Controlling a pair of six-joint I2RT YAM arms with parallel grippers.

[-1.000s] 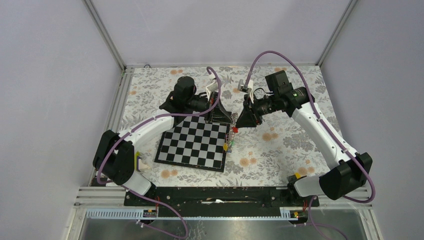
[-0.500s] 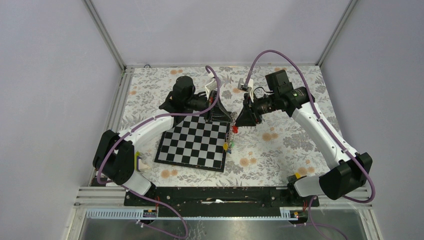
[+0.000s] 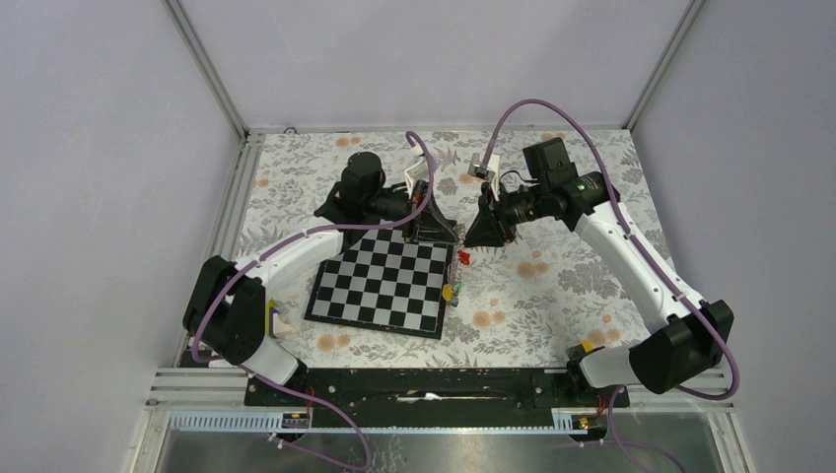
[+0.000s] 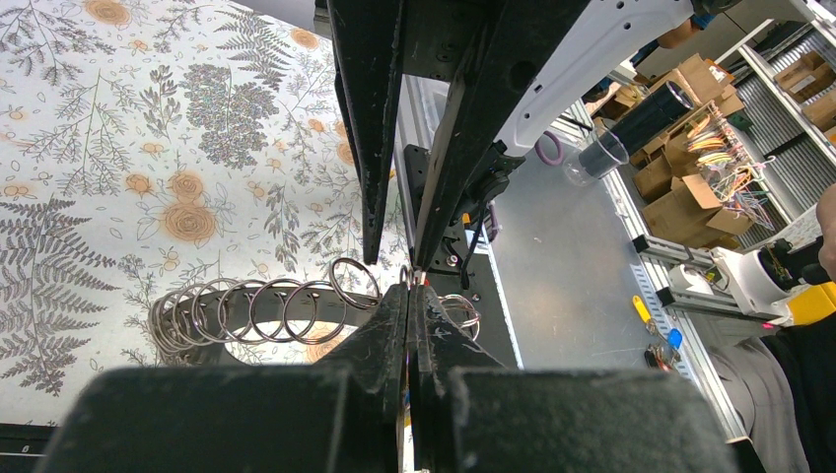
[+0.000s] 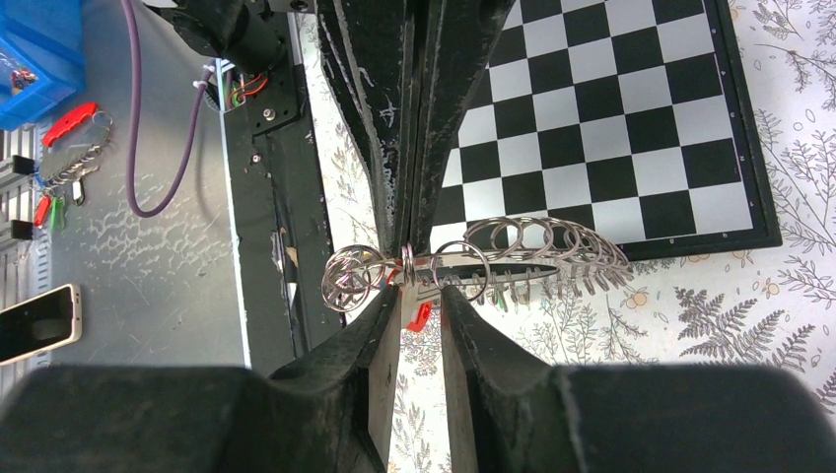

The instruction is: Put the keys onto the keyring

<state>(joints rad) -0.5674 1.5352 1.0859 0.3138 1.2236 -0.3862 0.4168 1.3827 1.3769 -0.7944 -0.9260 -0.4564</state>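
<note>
The keyring (image 5: 503,267) and the small rings (image 4: 271,307) strung on it are bright, polished metal wire, and the red tag (image 5: 420,317) is glossy plastic. The left claw (image 4: 409,291) and right claw (image 5: 419,294) are matt black, scratched pale along their edges. The worktop (image 4: 118,148) wears a matt flower-printed cover, and the chessboard (image 5: 611,118) shows smooth black and silvery squares with a faint sheen.

In the right wrist view, a red tag (image 5: 420,317) is half hidden between the fingers of the right hand (image 5: 420,294), and the chessboard (image 5: 611,118) is cut off by the upper edge. In the left wrist view, the keyring (image 4: 296,340) is partly covered by the left hand (image 4: 409,291). From above, the keys (image 3: 448,292) are too small to be told apart.
</note>
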